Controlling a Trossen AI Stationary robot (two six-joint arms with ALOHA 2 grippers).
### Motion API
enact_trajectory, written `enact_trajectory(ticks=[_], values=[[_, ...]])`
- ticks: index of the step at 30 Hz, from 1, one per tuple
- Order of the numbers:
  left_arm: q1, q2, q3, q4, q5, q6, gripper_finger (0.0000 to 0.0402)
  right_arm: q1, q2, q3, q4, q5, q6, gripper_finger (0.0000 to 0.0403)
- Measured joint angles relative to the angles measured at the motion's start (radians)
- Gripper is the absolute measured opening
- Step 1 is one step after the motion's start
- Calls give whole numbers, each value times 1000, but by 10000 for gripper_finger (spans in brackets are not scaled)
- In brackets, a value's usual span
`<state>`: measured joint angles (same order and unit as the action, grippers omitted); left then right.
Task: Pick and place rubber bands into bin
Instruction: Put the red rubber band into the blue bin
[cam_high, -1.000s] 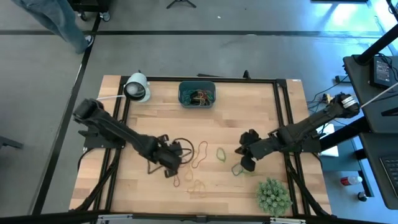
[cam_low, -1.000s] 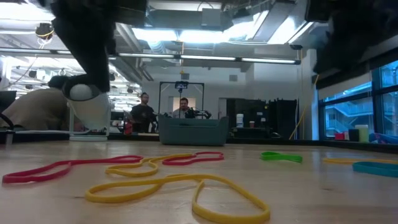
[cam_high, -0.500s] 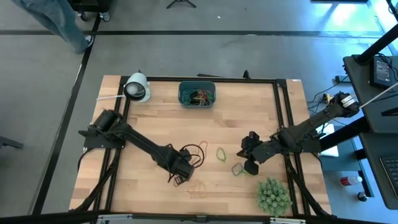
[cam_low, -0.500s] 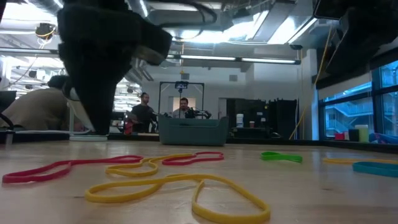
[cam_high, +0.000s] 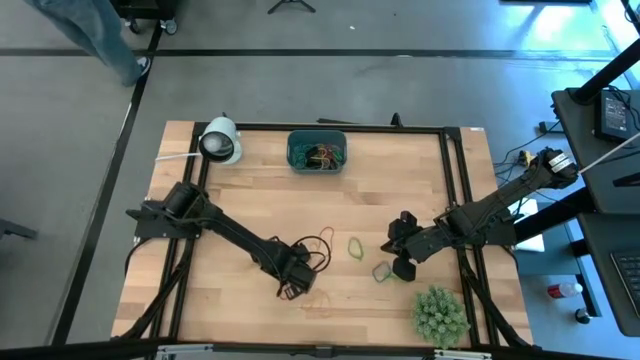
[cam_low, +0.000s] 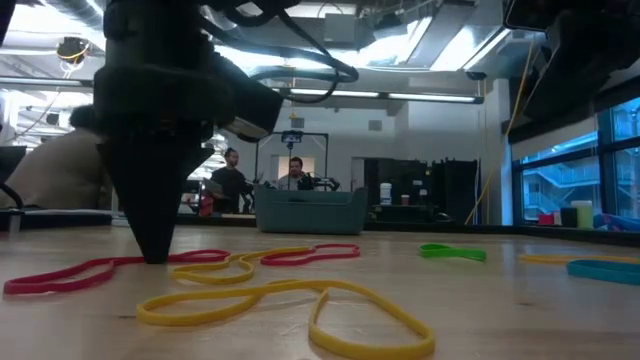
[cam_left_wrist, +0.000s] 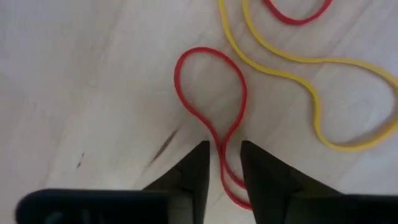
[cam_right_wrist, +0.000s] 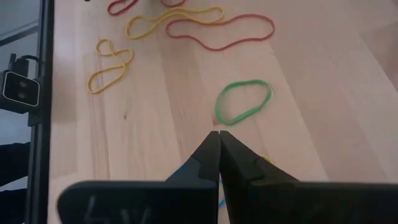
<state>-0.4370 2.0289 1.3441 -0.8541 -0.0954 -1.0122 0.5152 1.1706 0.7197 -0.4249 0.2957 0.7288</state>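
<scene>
Loose rubber bands lie flat on the wooden table: a red one (cam_left_wrist: 211, 81), a yellow one (cam_left_wrist: 298, 68) beside it, and a green one (cam_right_wrist: 244, 99). My left gripper (cam_left_wrist: 221, 163) points straight down, low over the table and open. Its two fingers stand on either side of the red band's narrow twisted waist (cam_left_wrist: 221, 149), which runs between them. My right gripper (cam_right_wrist: 217, 135) is shut and hovers above the table short of the green band (cam_high: 355, 246). The teal bin (cam_high: 317, 152) stands at the table's far edge with several bands inside.
A white roll (cam_high: 220, 140) lies at the far left corner and a bushy green plant (cam_high: 440, 315) stands at the near right. A bluish band (cam_high: 382, 271) lies under the right gripper. People (cam_low: 232, 180) stand in the room beyond the bin (cam_low: 310, 210).
My left gripper has come down to just above the table and has shifted toward the table's near right, ending over the red band. The bands lie as they did.
</scene>
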Motion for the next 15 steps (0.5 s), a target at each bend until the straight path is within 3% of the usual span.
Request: enact_trajectory(ticks=[5,11,15], values=[[-1,7,0,6,4,-14,15,0,0,0,6,0,2,9],[6,-32,-6,-17,10,-43,3,-1,0,0,6,0,1,9],[18,-115,-8,-121,-25,-61,3,-1,0,0,6,0,0,9]])
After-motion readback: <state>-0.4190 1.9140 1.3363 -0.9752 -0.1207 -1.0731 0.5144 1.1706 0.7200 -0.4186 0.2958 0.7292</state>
